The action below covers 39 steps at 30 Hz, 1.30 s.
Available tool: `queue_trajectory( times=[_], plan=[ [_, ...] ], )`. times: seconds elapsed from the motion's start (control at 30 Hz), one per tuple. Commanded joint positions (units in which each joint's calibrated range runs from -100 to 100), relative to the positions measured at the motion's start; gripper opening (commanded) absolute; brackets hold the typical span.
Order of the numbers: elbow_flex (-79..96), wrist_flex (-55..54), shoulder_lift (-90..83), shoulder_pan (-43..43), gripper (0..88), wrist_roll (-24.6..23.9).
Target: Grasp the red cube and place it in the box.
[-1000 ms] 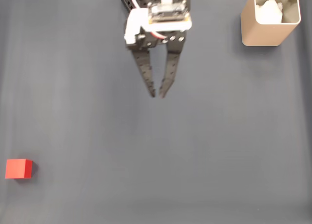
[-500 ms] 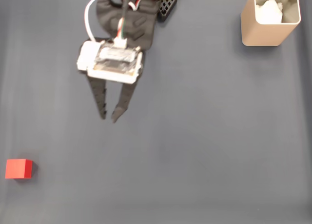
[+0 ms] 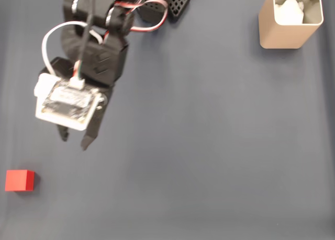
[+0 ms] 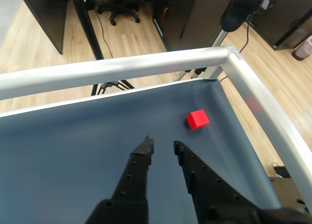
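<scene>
Gripper (image 3: 74,141) open a narrow gap, empty, above the dark grey mat (image 3: 209,146). Red cube (image 3: 20,180) sits near the mat's lower-left edge in the fixed view, apart from the fingertips. Tan box (image 3: 285,25) top right. Wrist view: silver table rail (image 4: 146,65), wood floor (image 4: 126,33) beyond.

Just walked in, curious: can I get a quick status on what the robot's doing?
Hand open, empty, above the mat. Red cube untouched near the mat's corner, apart from the hand. Box far off. Nothing between hand and cube.
</scene>
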Motion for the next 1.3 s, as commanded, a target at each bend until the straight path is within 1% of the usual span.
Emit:
queue_trajectory(
  times=[0.0,0.2,0.4,0.67,0.97,1.27],
  plan=[
    [-5.23,0.10,1.98,2.58,14.1,0.39],
    [-8.15,0.10,6.92,5.85,21.0,1.37],
    [-13.54,-0.15,12.46,8.12,31.0,0.93],
    [-20.75,-0.23,20.35,10.68,37.1,0.34],
    [-28.14,-0.40,29.45,13.16,39.2,0.68],
    [-41.27,-0.48,41.49,13.45,40.0,-0.10]
  ],
)
